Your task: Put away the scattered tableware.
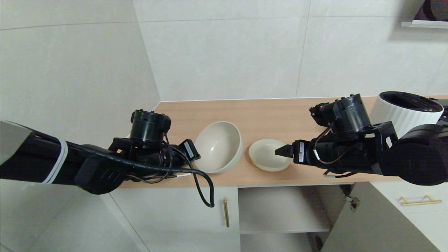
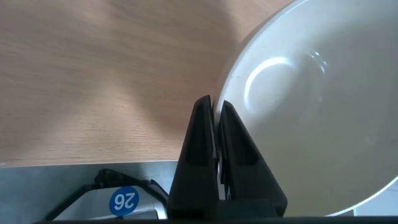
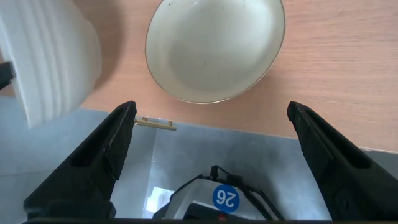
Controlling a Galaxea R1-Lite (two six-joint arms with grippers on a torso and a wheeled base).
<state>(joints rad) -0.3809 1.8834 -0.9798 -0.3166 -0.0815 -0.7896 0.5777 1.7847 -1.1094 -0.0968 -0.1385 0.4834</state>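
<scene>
A large cream bowl rests tilted on the wooden counter, its opening facing the front left. My left gripper is shut on its near rim; the left wrist view has both fingers pinching the large bowl's edge at the gripper. To its right a smaller cream bowl sits upright by the counter's front edge. My right gripper hovers at its right side, open. In the right wrist view the small bowl lies beyond the wide-spread right gripper.
A white ribbed container stands at the counter's right end. Below the counter a cabinet stands open with a shelf; its door swings out to the right. Tiled walls close the back and left.
</scene>
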